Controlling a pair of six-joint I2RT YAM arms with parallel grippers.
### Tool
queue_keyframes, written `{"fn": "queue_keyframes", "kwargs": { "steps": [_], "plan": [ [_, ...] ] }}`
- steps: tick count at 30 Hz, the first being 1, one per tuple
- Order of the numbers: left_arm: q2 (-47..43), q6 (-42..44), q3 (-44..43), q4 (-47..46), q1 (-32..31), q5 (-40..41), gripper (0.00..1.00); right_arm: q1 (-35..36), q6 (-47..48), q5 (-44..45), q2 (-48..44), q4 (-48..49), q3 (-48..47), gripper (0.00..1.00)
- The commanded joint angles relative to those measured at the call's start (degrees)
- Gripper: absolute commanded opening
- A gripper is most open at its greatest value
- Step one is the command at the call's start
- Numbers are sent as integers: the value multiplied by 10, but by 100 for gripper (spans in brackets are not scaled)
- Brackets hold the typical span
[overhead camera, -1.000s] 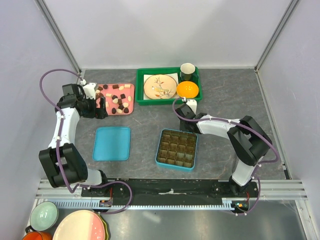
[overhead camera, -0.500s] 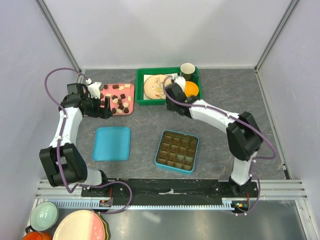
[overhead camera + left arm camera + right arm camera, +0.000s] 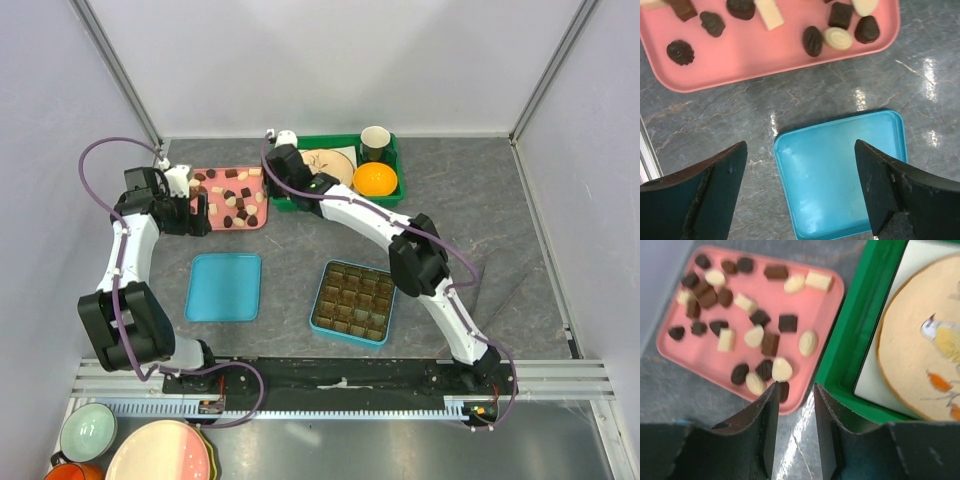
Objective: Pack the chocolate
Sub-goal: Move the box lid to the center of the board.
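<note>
Left tool (image 3: 800, 172) wide open, right tool (image 3: 795, 400) narrowly parted, both empty

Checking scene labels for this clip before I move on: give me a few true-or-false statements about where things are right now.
1. The chocolates lie on the pink tray. True.
2. The left gripper holds a chocolate. False: it is open, with nothing between its fingers.
3. The orange sits in the green bin. True.
4. The cup stands on the pink tray. False: it stands in the green bin, next to the orange.
</note>
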State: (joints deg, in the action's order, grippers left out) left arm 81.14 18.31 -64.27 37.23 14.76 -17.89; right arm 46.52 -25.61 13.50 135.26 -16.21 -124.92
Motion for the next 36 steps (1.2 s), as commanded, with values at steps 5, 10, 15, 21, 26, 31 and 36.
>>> {"fn": "queue_keyframes", "kwargs": {
  "steps": [5,10,15,21,26,31,36],
  "plan": [
    [-5,78,68,-43,15,21,86,28,12,-18,-8,-15,65,44],
    [-27,134,112,-29,16,34,76,42,-1,-4,-1,-11,94,45],
    [-75,198,169,-39,31,86,72,44,-23,4,10,5,95,45],
    [-86,227,193,-43,69,95,72,46,-55,24,19,53,111,44],
    [-85,247,220,-53,82,105,73,49,-63,48,39,67,110,44],
    [-85,255,245,-61,88,105,75,50,-63,65,52,75,113,43],
    [-89,252,235,-52,95,97,75,53,-67,86,62,88,118,43]
  ]
}}
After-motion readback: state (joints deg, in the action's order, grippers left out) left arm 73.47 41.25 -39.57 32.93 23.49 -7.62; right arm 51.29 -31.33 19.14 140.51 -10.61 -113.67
